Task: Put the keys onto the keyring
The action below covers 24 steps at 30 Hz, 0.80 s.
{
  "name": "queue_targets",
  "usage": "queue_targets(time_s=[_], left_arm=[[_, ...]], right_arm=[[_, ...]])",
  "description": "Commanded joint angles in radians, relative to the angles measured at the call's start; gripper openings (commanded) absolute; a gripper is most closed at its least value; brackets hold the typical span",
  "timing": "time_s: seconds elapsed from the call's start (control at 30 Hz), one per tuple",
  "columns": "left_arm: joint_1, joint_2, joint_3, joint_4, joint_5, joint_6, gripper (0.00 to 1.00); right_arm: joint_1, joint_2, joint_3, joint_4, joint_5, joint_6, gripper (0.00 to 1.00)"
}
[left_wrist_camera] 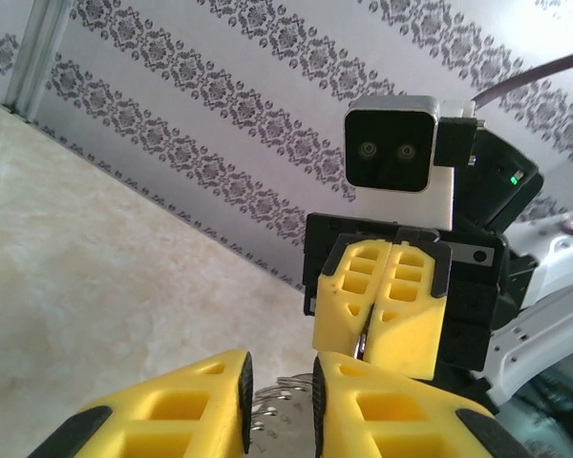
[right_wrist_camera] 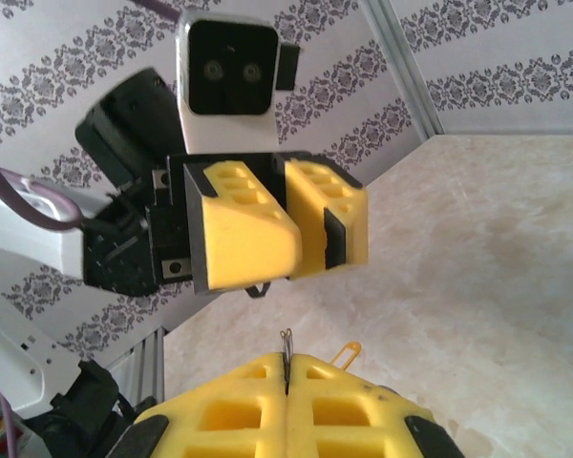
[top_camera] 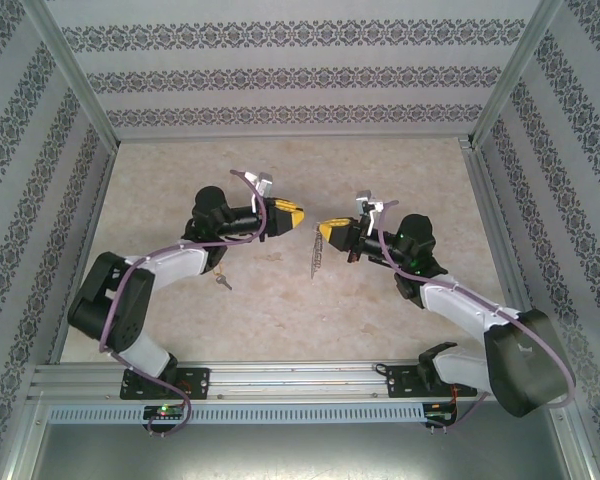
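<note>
My right gripper [top_camera: 330, 232] is shut on the keyring, holding it above the middle of the table. The thin grey wire of the keyring [right_wrist_camera: 286, 342] sticks up between the closed yellow fingertips, and its silvery chain [top_camera: 315, 258] hangs below. My left gripper [top_camera: 292, 215] faces it tip to tip and is open. The chain [left_wrist_camera: 282, 412] hangs just beyond the left fingertips, not clamped. The tiny dark key [top_camera: 222, 282] lies on the table beside the left arm's forearm. A small gold piece [right_wrist_camera: 346, 352] shows on the table next to the key.
The marble-patterned table [top_camera: 280, 320] is boxed in by patterned walls [top_camera: 300, 75] on three sides. A metal rail [top_camera: 280, 380] runs along the near edge. The two grippers are almost touching.
</note>
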<state>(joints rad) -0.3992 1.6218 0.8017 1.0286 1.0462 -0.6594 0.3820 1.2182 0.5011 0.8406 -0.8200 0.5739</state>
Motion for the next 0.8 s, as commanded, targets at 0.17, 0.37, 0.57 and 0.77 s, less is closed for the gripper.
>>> queue_targets(time_s=[0.17, 0.37, 0.57, 0.77], left_arm=[[-0.023, 0.078, -0.041, 0.388, -0.003, -0.203, 0.21], [-0.036, 0.061, -0.056, 0.364, -0.007, -0.178, 0.21], [-0.054, 0.065, -0.053, 0.364, -0.009, -0.172, 0.23], [-0.071, 0.072, -0.037, 0.349, -0.002, -0.162, 0.24]], right_arm=[[0.012, 0.042, 0.004, 0.144, 0.064, 0.048, 0.00], [0.016, 0.043, 0.004, 0.140, 0.111, 0.049, 0.00], [0.030, 0.055, 0.020, 0.138, 0.114, 0.051, 0.00], [0.041, 0.061, 0.028, 0.138, 0.114, 0.050, 0.00]])
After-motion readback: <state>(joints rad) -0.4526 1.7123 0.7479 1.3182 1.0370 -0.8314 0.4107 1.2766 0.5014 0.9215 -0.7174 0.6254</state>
